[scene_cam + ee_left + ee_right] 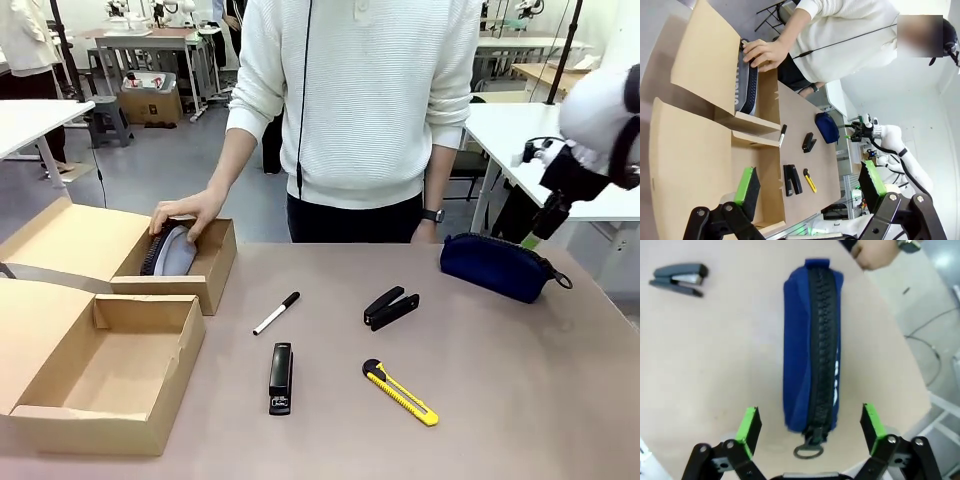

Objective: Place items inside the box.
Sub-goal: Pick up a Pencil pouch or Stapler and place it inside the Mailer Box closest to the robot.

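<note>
Nearest the lens, at the lower left of the front view, the large tan cardboard box sits with its hinged lid thrown back and its shallow inside bare, apparently so that things can be lowered straight in. None of the items is in it yet. They lie well apart on the pale table, which should let each be taken alone: a white marker with a black cap, one black stapler lying flat, a second black stapler gaping open, and a yellow-and-black utility knife. At the upper left a person's hand rests on a grey-and-black object in the smaller tan cardboard box, probably settling it. Toward the upper right lies the navy fabric zip pouch. The right gripper hangs above it, jaws wide apart and empty, one finger to each side of its narrow width, seemingly lined up to pinch it. The left gripper is held off to the side, out of the front view, jaws likewise apart, holding nothing. The pouch is long, soft and rounded, with a black zip along its top, a metal ring pull and white lettering too blurred to read.
</note>
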`<move>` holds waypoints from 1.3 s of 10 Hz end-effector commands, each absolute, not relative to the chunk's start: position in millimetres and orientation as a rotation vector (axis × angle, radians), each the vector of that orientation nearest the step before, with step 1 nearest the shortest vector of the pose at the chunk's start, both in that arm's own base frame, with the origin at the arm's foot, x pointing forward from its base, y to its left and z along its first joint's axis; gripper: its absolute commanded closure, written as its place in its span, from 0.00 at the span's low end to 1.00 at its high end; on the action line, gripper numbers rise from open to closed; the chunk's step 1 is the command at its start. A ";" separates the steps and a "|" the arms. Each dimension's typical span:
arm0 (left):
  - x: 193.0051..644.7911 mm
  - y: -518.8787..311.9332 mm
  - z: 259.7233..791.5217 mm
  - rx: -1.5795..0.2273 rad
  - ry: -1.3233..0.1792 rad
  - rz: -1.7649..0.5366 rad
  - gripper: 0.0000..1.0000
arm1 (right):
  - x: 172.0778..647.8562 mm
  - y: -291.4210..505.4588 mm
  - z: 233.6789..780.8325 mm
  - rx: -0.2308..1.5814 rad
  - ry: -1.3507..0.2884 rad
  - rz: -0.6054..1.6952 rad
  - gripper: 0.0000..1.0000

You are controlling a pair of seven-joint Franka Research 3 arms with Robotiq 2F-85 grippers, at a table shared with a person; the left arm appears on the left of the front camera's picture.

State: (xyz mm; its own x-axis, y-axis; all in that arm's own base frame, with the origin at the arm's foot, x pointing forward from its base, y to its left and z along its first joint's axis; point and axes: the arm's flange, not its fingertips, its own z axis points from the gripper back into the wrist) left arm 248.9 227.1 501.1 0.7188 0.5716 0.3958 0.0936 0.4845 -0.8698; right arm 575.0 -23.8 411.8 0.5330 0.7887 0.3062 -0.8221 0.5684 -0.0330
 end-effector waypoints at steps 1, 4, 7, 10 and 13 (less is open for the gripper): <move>249.6 227.3 501.4 -1.057 -0.769 0.304 0.00 | 600.1 -27.9 388.5 0.179 -0.283 0.992 0.00; 249.6 227.3 501.4 -1.057 -0.769 0.304 0.00 | 613.0 -24.7 341.2 0.199 -0.244 0.965 0.00; 249.6 227.3 501.4 -1.057 -0.769 0.304 0.00 | 614.9 -17.6 319.7 0.231 -0.234 0.976 0.00; 249.6 227.3 501.4 -1.057 -0.769 0.304 0.00 | 612.0 -15.6 322.5 0.255 -0.256 0.997 0.39; 249.6 227.3 501.4 -1.057 -0.769 0.304 0.00 | 608.2 -19.5 327.4 0.276 -0.295 0.984 1.00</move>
